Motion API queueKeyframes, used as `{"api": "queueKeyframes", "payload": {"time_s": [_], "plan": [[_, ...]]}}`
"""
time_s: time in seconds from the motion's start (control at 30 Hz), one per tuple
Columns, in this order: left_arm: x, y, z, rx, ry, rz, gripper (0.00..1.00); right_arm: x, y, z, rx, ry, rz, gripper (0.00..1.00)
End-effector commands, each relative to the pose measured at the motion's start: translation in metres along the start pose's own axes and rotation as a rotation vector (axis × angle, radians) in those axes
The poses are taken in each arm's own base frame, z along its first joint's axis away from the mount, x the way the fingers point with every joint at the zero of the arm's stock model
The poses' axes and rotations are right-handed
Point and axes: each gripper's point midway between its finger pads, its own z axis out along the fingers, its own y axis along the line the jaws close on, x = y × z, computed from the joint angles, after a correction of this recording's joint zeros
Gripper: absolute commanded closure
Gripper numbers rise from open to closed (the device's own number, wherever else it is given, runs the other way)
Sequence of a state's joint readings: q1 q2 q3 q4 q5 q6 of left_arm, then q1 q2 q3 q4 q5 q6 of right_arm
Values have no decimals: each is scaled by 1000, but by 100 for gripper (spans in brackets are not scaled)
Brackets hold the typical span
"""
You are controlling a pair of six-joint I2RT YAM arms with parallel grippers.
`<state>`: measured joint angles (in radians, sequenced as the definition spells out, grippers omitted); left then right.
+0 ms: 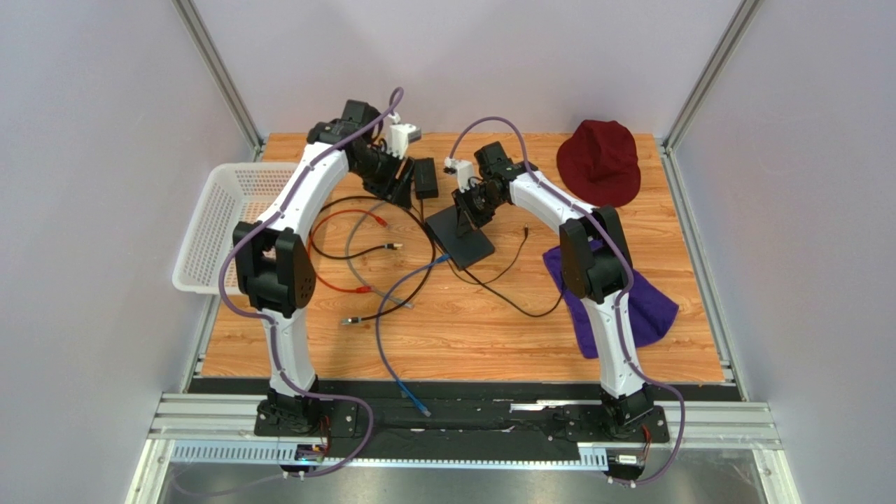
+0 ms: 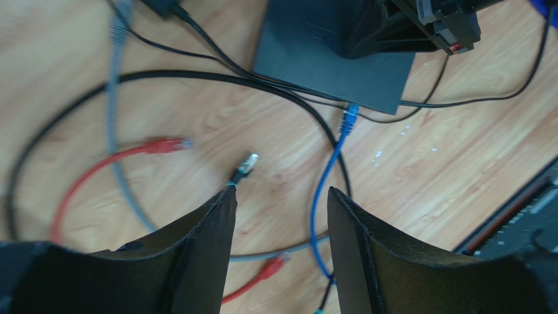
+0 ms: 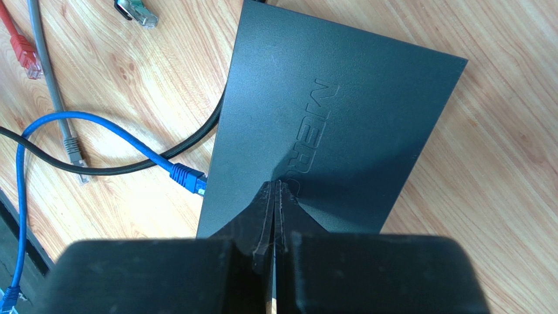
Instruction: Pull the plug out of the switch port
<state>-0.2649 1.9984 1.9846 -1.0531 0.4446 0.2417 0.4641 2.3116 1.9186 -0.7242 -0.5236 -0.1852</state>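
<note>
The switch (image 1: 460,233) is a flat matte-black box in mid-table. A blue plug (image 1: 446,257) on a blue cable sits in the port on its near edge. It shows in the right wrist view (image 3: 189,180) at the switch's (image 3: 340,111) left edge, and in the left wrist view (image 2: 350,118) under the switch (image 2: 327,62). My right gripper (image 1: 470,205) is shut and empty; its tips (image 3: 275,186) rest on the switch's top. My left gripper (image 1: 396,187) hovers left of the switch, open and empty (image 2: 279,196), above loose cables.
A black adapter brick (image 1: 426,179) lies behind the switch. Loose red (image 2: 164,145), grey (image 2: 112,98) and black (image 2: 243,168) cables spread left of the switch. A white basket (image 1: 224,226) is at far left, a maroon hat (image 1: 599,160) at back right, a purple cloth (image 1: 644,301) at right.
</note>
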Motion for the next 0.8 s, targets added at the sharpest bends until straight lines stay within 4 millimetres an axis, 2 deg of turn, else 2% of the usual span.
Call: {"api": "queueKeyframes", "payload": {"time_s": [0.0, 0.03, 0.07, 0.2, 0.77], "plan": [[19, -42, 45, 135, 41, -116, 37, 44, -34, 27, 123, 130, 13, 100], [27, -60, 54, 161, 77, -93, 37, 45, -33, 27, 122, 132, 9, 100], [32, -61, 57, 145, 100, -56, 37, 44, -33, 27, 122, 130, 10, 100], [30, -55, 59, 106, 100, -57, 37, 45, -32, 27, 120, 132, 0, 100], [33, -57, 59, 116, 100, -59, 37, 42, -28, 26, 120, 126, -16, 100]]}}
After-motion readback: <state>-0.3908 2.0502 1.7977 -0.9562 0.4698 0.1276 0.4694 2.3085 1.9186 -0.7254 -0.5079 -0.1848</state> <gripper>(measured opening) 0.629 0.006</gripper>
